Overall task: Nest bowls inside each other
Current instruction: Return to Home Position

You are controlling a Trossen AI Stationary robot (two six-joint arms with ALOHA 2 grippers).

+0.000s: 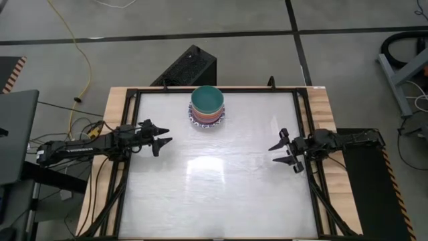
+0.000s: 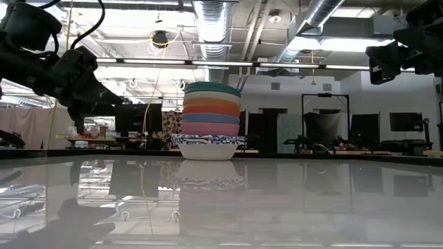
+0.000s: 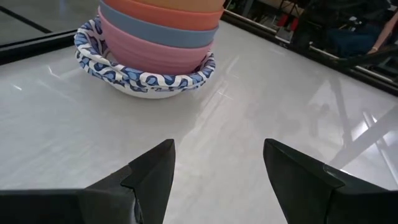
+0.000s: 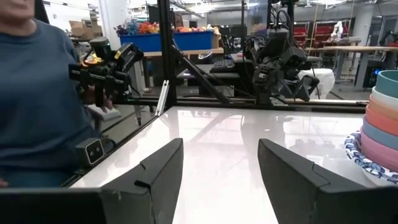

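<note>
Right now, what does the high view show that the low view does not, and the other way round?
Only the high view: the inside of the top green bowl, and that the left tool and right tool are open and empty, apart from the stack. Only the low view: the stack's side in order: a blue-patterned white bowl at the bottom, then pink bowl, blue bowl and orange bowl rims above it. Both: the one stack, green on top, on the glossy table.
</note>
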